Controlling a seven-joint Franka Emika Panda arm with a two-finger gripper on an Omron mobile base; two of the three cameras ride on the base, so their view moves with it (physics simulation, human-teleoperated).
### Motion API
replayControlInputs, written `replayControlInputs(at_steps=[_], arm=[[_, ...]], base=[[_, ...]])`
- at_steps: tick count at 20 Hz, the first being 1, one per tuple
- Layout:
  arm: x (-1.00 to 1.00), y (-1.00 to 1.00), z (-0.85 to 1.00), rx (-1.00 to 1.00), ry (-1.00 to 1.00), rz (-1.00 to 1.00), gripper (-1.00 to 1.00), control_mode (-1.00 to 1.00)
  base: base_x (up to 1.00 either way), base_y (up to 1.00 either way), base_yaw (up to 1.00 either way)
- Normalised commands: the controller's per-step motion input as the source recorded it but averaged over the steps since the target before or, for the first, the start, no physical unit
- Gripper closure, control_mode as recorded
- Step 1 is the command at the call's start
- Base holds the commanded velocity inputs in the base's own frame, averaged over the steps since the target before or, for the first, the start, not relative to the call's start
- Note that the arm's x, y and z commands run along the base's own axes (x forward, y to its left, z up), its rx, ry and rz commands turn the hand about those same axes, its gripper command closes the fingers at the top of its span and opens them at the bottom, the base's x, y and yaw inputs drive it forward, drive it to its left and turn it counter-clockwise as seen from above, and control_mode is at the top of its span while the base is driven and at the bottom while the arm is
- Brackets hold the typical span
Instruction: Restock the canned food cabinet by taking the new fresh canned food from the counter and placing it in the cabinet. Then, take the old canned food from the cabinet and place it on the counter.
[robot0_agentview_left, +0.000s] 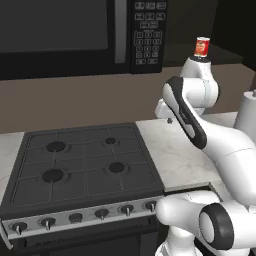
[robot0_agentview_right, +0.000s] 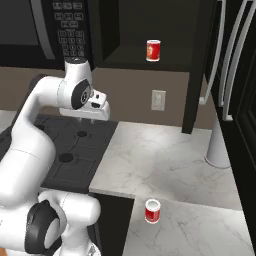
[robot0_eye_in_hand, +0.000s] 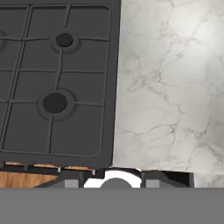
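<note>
The old canned food (robot0_agentview_right: 153, 50), red with a cream-gold label, stands on the shelf of the dark cabinet (robot0_agentview_right: 131, 30); it shows too above my arm (robot0_agentview_left: 201, 46). The new fresh canned food (robot0_agentview_right: 152, 211), plain red with a pale top, stands upright near the front edge of the marbled counter (robot0_agentview_right: 165, 155). My gripper (robot0_agentview_right: 93, 119) points down over the seam between stovetop and counter, well left of and behind that can and far below the shelf. In the hand view its tips (robot0_eye_in_hand: 112, 183) sit wide apart with nothing between them, above the counter (robot0_eye_in_hand: 170, 87).
A black gas stovetop (robot0_agentview_left: 85, 160) lies left of the counter (robot0_agentview_left: 175, 150), under a black microwave (robot0_agentview_left: 60, 35). A dark fridge with pale handles (robot0_agentview_right: 235, 75) closes the right side, with a white upright post (robot0_agentview_right: 217, 145) at its foot. A wall outlet (robot0_agentview_right: 158, 100) sits below the cabinet.
</note>
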Motion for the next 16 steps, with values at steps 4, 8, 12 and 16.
replayControlInputs(at_steps=[4, 8, 12, 16], arm=[[-0.53, -0.1, -0.02, 0.0, -0.02, -0.06, -1.0, -1.0], [-1.0, -0.61, -0.24, 0.01, 0.0, -0.32, -1.0, -1.0], [-1.0, -0.66, -0.3, 0.03, 0.0, -0.43, -1.0, -1.0], [-1.0, -0.84, -0.33, 0.09, 0.07, -0.46, -1.0, -1.0]], base=[[0.0, 0.0, 0.0], [0.0, 0.0, 0.0], [0.0, 0.0, 0.0], [0.0, 0.0, 0.0]])
